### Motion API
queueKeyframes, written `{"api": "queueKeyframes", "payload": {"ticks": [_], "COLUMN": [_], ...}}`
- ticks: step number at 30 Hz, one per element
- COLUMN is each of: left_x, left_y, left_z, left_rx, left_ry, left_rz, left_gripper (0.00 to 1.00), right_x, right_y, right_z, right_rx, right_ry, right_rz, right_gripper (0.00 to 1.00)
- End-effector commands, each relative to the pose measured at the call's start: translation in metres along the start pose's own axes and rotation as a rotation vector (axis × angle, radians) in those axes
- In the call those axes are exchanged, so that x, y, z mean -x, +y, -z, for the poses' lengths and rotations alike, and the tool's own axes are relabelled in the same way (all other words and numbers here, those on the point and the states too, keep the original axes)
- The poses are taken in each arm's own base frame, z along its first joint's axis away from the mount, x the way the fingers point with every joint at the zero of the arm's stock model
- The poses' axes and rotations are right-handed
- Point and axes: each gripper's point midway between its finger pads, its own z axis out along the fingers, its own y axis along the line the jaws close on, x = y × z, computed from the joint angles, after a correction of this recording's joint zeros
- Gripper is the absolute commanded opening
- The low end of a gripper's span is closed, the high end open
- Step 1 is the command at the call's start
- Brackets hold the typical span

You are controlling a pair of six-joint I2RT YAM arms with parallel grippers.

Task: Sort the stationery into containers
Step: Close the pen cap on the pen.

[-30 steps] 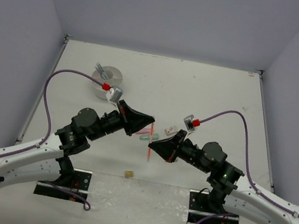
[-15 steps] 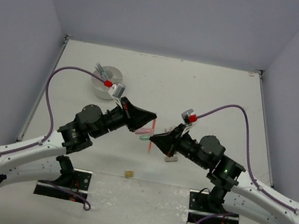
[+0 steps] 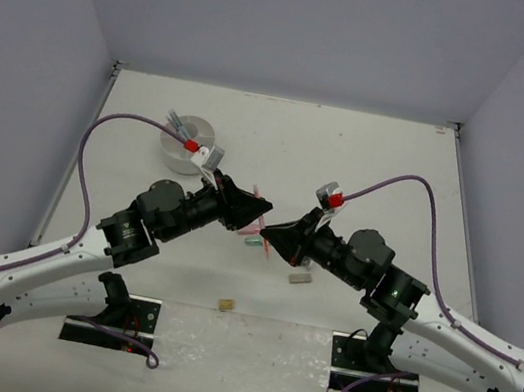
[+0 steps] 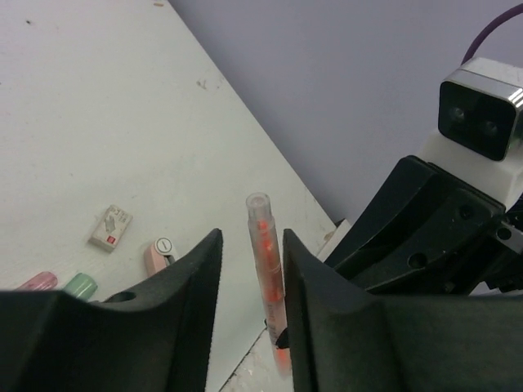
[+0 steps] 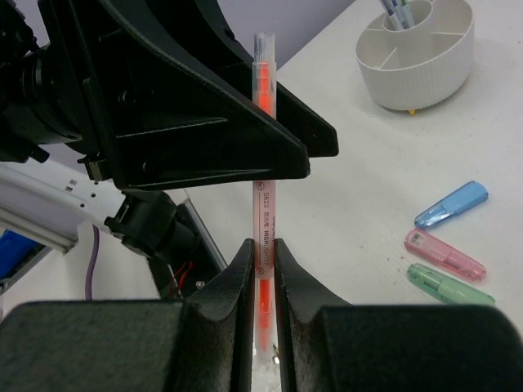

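A red pen [image 5: 263,204] is pinched upright in my right gripper [image 5: 261,245], which is shut on its lower barrel. Its upper end stands between the fingers of my left gripper [image 4: 251,237], and those fingers are open, with a clear gap on one side of the pen [image 4: 265,261]. The two grippers meet tip to tip above the table's middle, left [image 3: 254,216] and right [image 3: 270,229]. The round white tub [image 3: 186,142] sits at the back left with pens standing in one compartment [image 5: 400,12].
Blue [image 5: 451,204], pink [image 5: 445,253] and green [image 5: 449,284] clip pieces lie on the table below the grippers. A grey eraser [image 3: 299,277] lies by the right arm and a tan eraser [image 3: 224,303] near the front edge. Another small eraser [image 4: 110,228] lies further off.
My right gripper has carried the red pen up and back, beside the left gripper. The left jaws, shut earlier, now stand open around the pen.
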Motion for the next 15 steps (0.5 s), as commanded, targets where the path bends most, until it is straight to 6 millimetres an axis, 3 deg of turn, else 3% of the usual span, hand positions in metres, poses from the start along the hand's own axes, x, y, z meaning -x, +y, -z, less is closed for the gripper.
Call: {"api": "queueKeyframes", "payload": {"ticks": [1, 3, 4, 7, 11, 13, 15], "left_x": [0.018, 0.019, 0.017, 0.015, 0.021, 0.023, 0.025], "left_y": [-0.009, -0.017, -0.019, -0.028, -0.044, -0.054, -0.063], "left_z": [-0.002, -0.002, -0.002, 0.000, 0.009, 0.014, 0.018], "left_rx": [0.003, -0.030, -0.046, -0.090, -0.161, -0.214, -0.256], "left_ry": [-0.022, -0.019, -0.010, 0.008, 0.000, -0.003, -0.004], "left_rz": [-0.050, -0.051, -0.051, -0.045, -0.053, -0.068, -0.080], "left_gripper": [0.27, 0.05, 0.01, 0.00, 0.00, 0.00, 0.00], "right_x": [0.025, 0.025, 0.024, 0.021, 0.009, 0.003, -0.001], "right_y": [0.024, 0.025, 0.025, 0.025, 0.028, 0.032, 0.036], "right_z": [-0.006, -0.007, -0.007, -0.011, -0.019, -0.022, -0.024], "right_rx": [0.096, 0.102, 0.102, 0.110, 0.132, 0.163, 0.187], "right_ry": [-0.065, -0.071, -0.069, -0.060, -0.010, 0.012, 0.022], "right_rz": [0.005, -0.001, -0.003, -0.006, -0.010, -0.017, -0.030], "right_gripper": [0.00, 0.00, 0.00, 0.00, 0.15, 0.32, 0.37]}}
